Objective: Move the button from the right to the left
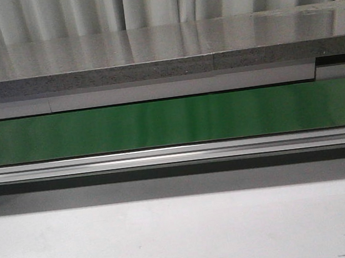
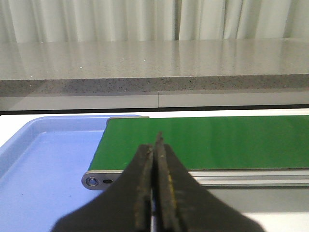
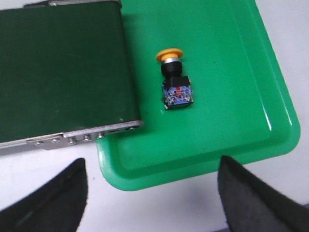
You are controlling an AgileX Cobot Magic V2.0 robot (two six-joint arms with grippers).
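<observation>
The button (image 3: 175,81), with a yellow-orange round cap and a black and blue body, lies on its side in a green tray (image 3: 231,130), close to the end of the green conveyor belt (image 3: 58,72). My right gripper (image 3: 152,166) is open and empty, above the tray's near rim, well short of the button. My left gripper (image 2: 156,145) is shut and empty, hovering before the other end of the belt (image 2: 207,142), next to a blue tray (image 2: 43,164). Neither gripper nor the button shows in the front view.
The green belt (image 1: 171,121) runs across the front view between metal rails, with a grey stone counter (image 1: 163,54) and curtains behind. White tabletop (image 1: 186,240) lies in front.
</observation>
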